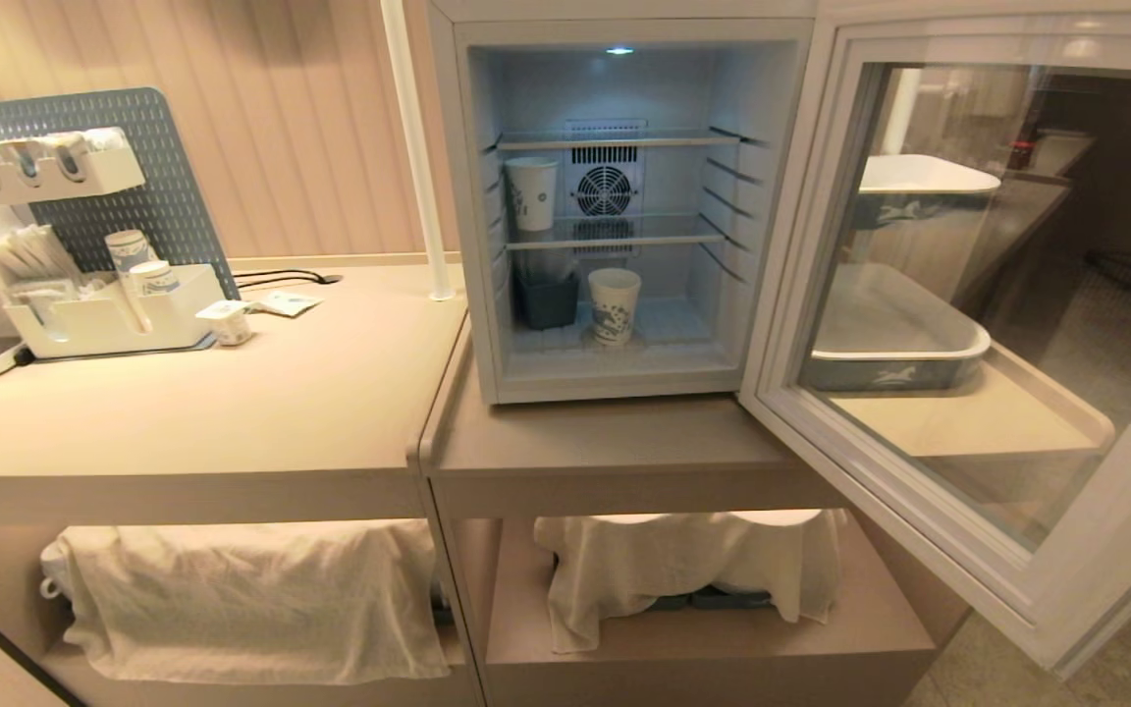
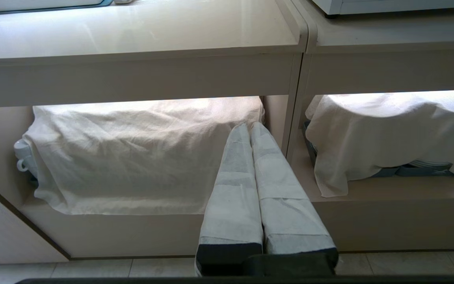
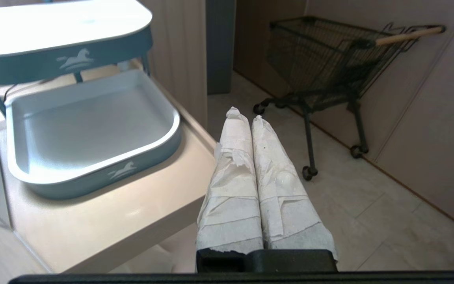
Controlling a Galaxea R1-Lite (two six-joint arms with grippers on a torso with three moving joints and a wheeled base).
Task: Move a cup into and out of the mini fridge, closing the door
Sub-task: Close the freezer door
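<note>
The white mini fridge point(image 1: 624, 381) stands on the counter with its inside lit. Its glass door point(image 1: 793, 295) is swung wide open to the right. A white paper cup point(image 1: 614, 305) with blue print stands upright on the fridge floor beside a dark bin point(image 1: 546, 299). A second, similar cup point(image 1: 532, 193) stands on the middle wire shelf. Neither gripper shows in the head view. My left gripper point(image 2: 249, 125) is shut and empty, low in front of the cloth-covered lower shelf. My right gripper point(image 3: 246, 115) is shut and empty, off the counter's right end above the floor.
An organiser point(image 1: 104, 319) with stacked cups and sachets and a small tub point(image 1: 230, 322) sit on the left counter. A white pole point(image 1: 413, 147) rises beside the fridge. A two-tier grey-blue tray point(image 3: 89, 130) stands behind the door. A shopping cart point(image 3: 329, 59) is on the floor.
</note>
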